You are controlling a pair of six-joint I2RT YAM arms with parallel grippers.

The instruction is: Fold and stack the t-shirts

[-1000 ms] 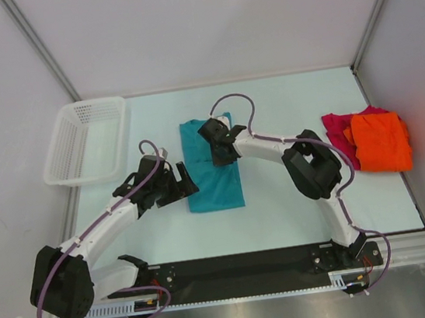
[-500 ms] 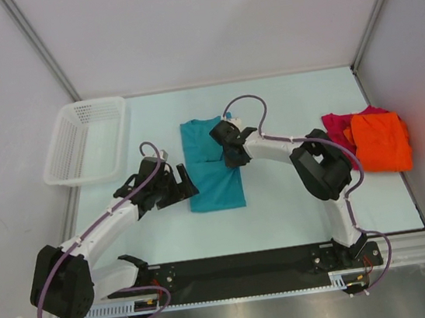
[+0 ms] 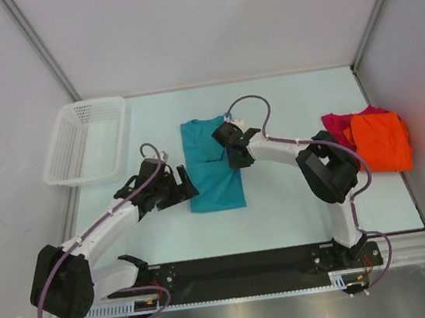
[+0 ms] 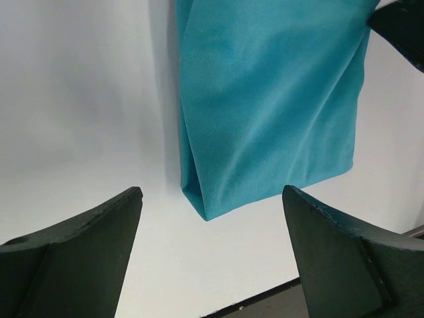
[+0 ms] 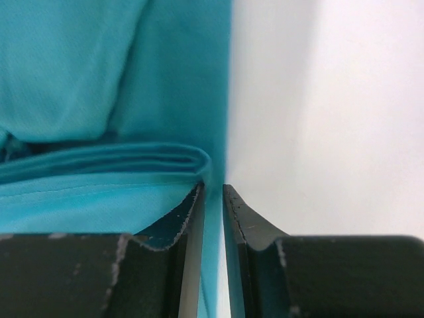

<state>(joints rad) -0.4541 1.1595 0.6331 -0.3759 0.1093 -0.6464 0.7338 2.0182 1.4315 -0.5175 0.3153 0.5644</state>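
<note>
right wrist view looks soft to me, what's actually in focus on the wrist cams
Right wrist view: the teal t-shirt is blurred up close, and the table is washed out white. Left wrist view: the shirt's weave is crisp, with a soft shadow along its left edge.

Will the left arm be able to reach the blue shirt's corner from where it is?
Probably yes: the left tool is open right beside the teal shirt's near corner, with nothing between.
</note>
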